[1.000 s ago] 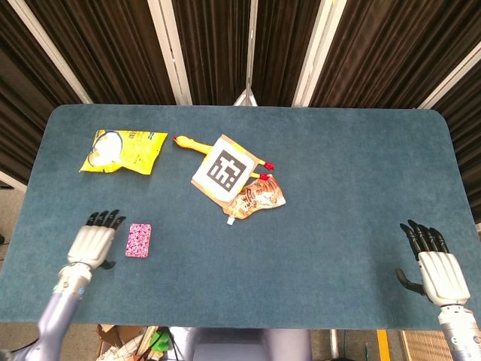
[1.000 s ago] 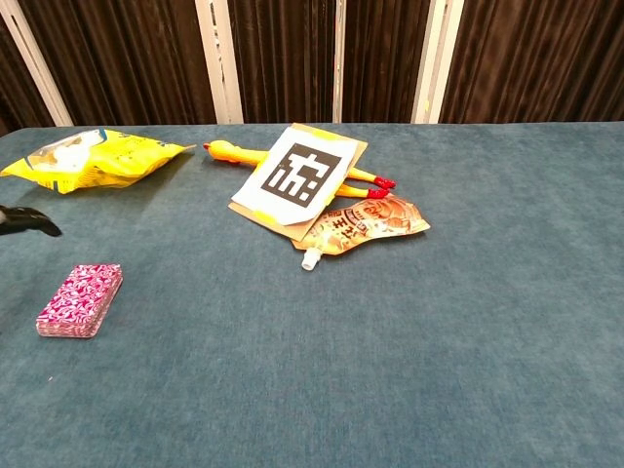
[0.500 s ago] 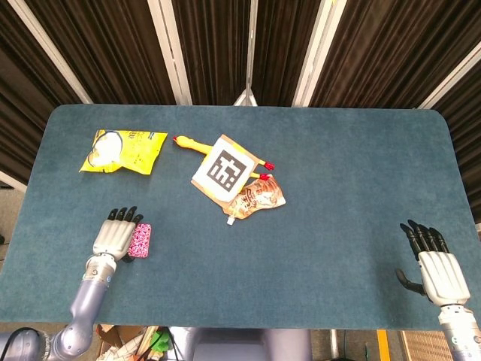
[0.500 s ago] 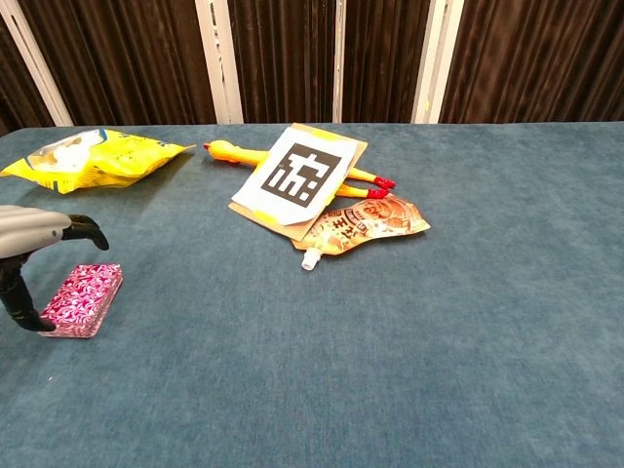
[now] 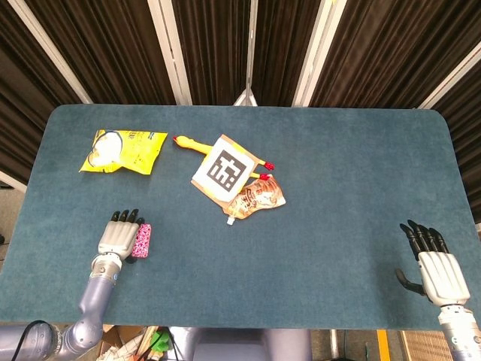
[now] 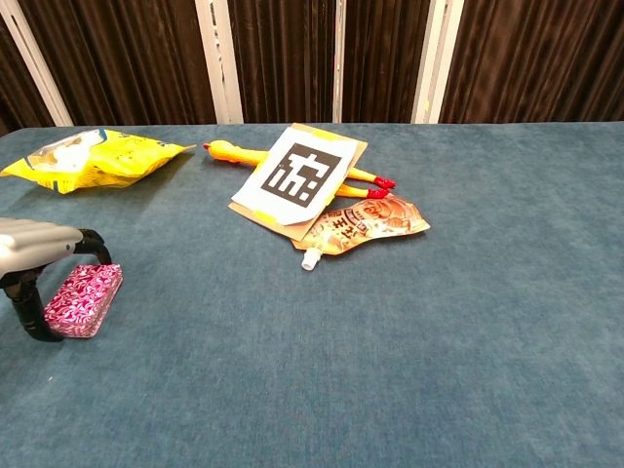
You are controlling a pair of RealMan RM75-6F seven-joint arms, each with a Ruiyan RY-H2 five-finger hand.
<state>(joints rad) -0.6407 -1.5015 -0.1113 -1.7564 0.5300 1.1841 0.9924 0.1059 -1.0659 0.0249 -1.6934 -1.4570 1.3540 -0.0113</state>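
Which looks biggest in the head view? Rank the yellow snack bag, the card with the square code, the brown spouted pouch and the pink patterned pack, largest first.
1. Yellow snack bag and card with the square code: too alike to rank.
2. Brown spouted pouch, partly under the card.
3. Pink patterned pack, partly hidden by the left hand.

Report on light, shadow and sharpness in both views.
Head view: even overhead light on the table, no glare, only a faint shadow under the left hand by the pink card deck and a soft one left of the right hand; edges look sharp, the right hand included. Chest view: the tag card and pouch are crisp, the chip bag shows mild sheen, and the left hand is cut off by the frame edge.
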